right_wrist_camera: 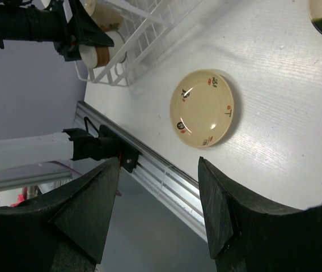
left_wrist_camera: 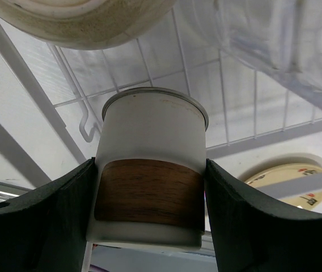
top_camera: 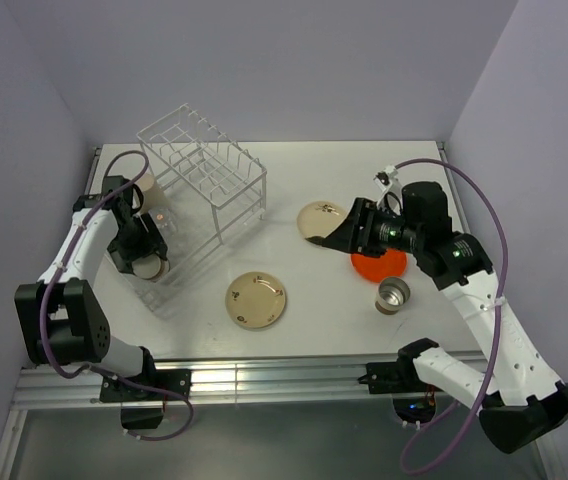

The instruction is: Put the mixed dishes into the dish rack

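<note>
My left gripper (top_camera: 147, 262) is shut on the tall beige cup (left_wrist_camera: 149, 141), which has a brown wood band; both pads press its sides. The cup sits over the low tray section of the white wire dish rack (top_camera: 204, 170). A pale bowl (left_wrist_camera: 76, 20) and a clear glass (left_wrist_camera: 274, 39) lie close by in the rack. My right gripper (right_wrist_camera: 158, 209) is open and empty, held above the table next to a cream plate (top_camera: 316, 220). Another cream plate (top_camera: 257, 298) lies at the front centre, also in the right wrist view as a plate (right_wrist_camera: 205, 107). An orange plate (top_camera: 379, 265) and a metal cup (top_camera: 394, 295) sit under the right arm.
The rack's tall slotted box (top_camera: 214, 160) stands at the back left. An aluminium rail (top_camera: 264, 380) runs along the table's near edge. Walls close in the table on the left, back and right.
</note>
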